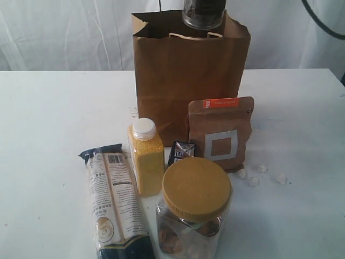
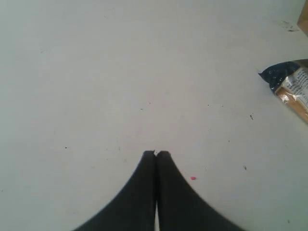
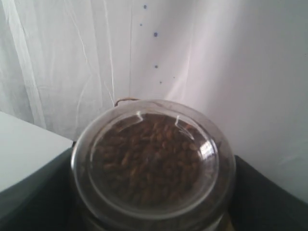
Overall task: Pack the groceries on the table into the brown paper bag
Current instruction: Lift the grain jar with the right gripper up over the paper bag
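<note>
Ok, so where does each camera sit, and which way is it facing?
Exterior: raised above the near edge of the white table, facing the tall brown paper bag across the groceries; no hand clearly shows.
Left wrist: above the shut left hand, looking down at the tabletop, long cream-black packet at the frame edge.
Right wrist: behind the right hand, facing the dark-filled clear tub it grips, white curtain beyond.
Shared: exterior and right wrist both show the tub; exterior and left wrist, the packet.

Left gripper [image 2: 156, 154]: 2 black fingers [image 2: 137, 197] pressed flat together, tips touching, hovering low, angled downward. Right gripper [image 3: 154, 211]: jaws spread wide, 1 dark finger [image 3: 33, 207] each side of dark-filled clear tub [image 3: 153, 159], gripping it aloft.
</note>
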You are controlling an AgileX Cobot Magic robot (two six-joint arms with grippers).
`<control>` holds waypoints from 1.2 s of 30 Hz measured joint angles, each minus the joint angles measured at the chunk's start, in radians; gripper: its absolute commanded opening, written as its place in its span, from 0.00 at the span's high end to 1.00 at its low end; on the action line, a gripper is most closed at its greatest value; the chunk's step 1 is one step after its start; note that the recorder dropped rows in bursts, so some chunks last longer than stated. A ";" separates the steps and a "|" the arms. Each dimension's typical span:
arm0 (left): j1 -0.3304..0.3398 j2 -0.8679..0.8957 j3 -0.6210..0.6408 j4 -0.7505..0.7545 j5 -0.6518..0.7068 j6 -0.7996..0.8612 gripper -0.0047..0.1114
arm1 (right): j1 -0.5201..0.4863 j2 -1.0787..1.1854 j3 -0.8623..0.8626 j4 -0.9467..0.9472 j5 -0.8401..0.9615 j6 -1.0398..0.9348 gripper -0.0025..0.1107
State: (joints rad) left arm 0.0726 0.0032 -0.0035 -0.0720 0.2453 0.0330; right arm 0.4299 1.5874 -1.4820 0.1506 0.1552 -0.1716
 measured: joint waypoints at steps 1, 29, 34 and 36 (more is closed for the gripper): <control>0.000 0.000 0.000 0.000 0.000 0.000 0.96 | 0.000 0.008 0.000 -0.002 0.000 -0.024 0.49; 0.000 0.000 0.000 0.000 0.000 0.000 0.96 | 0.000 0.101 0.014 -0.010 0.088 -0.082 0.49; 0.000 0.000 0.000 0.000 0.000 0.000 0.96 | 0.000 0.103 0.014 -0.010 0.134 -0.082 0.49; 0.000 0.000 0.000 0.000 0.000 0.000 0.96 | 0.000 0.103 0.014 -0.010 0.134 -0.082 0.49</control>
State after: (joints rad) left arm 0.0726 0.0032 -0.0035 -0.0720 0.2453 0.0330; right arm 0.4299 1.6905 -1.4676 0.1402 0.2896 -0.2532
